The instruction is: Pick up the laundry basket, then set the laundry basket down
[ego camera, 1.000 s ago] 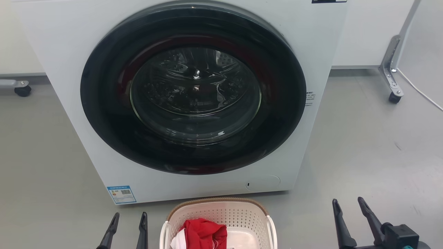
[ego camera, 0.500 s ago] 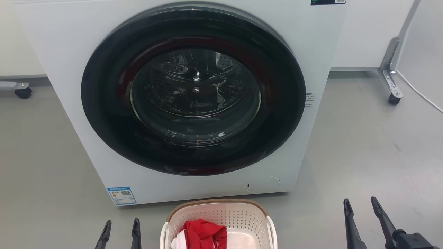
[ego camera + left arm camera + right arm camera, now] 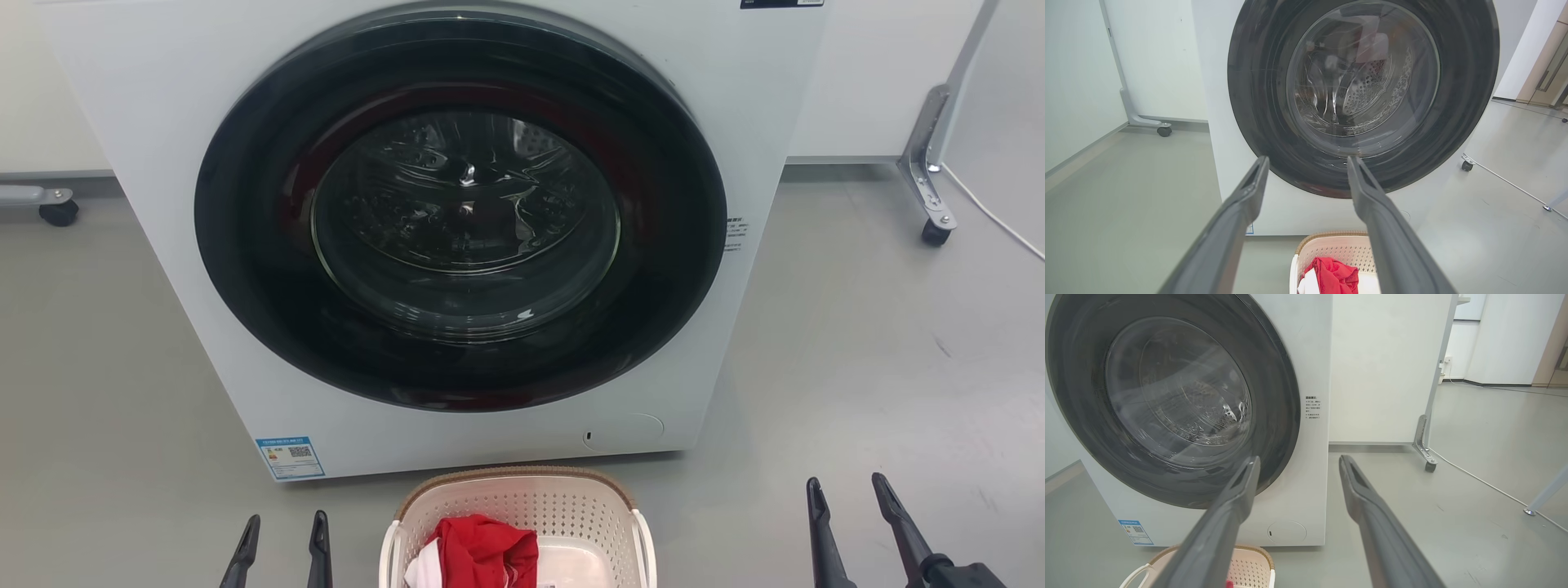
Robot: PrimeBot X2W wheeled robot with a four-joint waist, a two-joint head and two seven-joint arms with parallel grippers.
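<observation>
- The left gripper (image 3: 286, 517) and right gripper (image 3: 846, 480) flanked the laundry basket (image 3: 522, 502), fingers apart, empty.
- Behind the basket, the washing machine (image 3: 155, 163) bore a blue QR label (image 3: 290, 457), its print unreadable.

Lower left of head view: left gripper (image 3: 286, 518), cut by bottom edge, two dark fingers pointing up, parted, nearly parallel, grasping nothing. Lower right: right gripper (image 3: 846, 482), higher in frame, more finger length showing, fingers parted, tips leaning toward left, dark wrist block (image 3: 967, 574) at base, nothing held. Wrist views: each pair of grey fingers rising from bottom edge, converging slightly toward tips, wide gap between tips. Both grippers level, well apart from each other.
</observation>
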